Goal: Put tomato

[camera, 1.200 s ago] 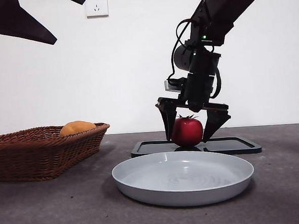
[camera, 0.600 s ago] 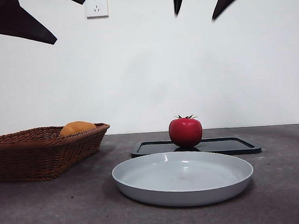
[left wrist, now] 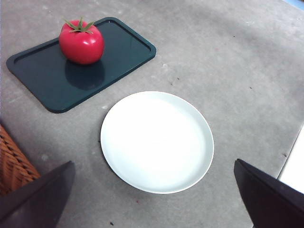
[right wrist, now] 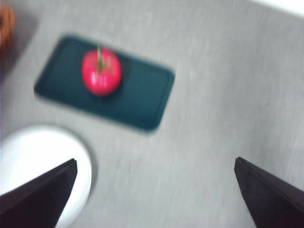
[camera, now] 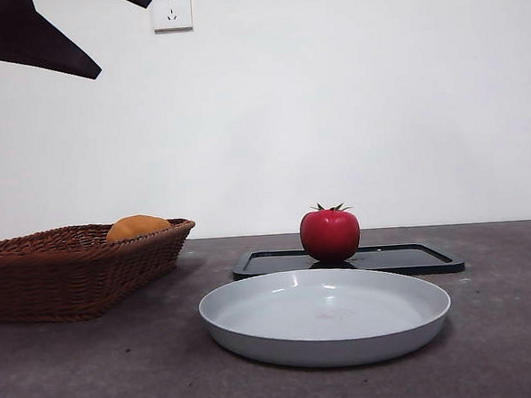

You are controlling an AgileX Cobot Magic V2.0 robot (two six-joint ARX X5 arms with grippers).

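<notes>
**Ana:** Front view first: where does the tomato point(camera: 330, 235) sit?

**Ben:** It stands upright on the dark tray point(camera: 413, 258), near the middle of it, stem up. The white plate point(camera: 325, 317) lies just in front of the tray, bare. Off to one side is a wicker basket point(camera: 71, 269) with an orange-yellow fruit point(camera: 136, 227) in it. All of it rests on the grey surface point(camera: 508, 328).

**Ana:** And the claws?

**Ben:** Neither one touches anything. The left claw point(left wrist: 152, 199) hangs high over the plate with its jaws spread wide and nothing between them. The right claw point(right wrist: 154, 194) is also up high, looking down on tray and tomato, jaws wide apart and empty; that picture is blurred. In the front view only black tips show at the top corner.

**Ana:** How would the tomato handle?

**Ben:** As a guess, it is light and fairly firm, but the skin is glossy and the body round, so it could slip or roll if pinched off-centre. The sensible hold is across its widest part, from above, jaws on opposite flanks and clear of the stem. Too much squeeze might bruise it if it is real; whether it is real or a model cannot be told.
</notes>
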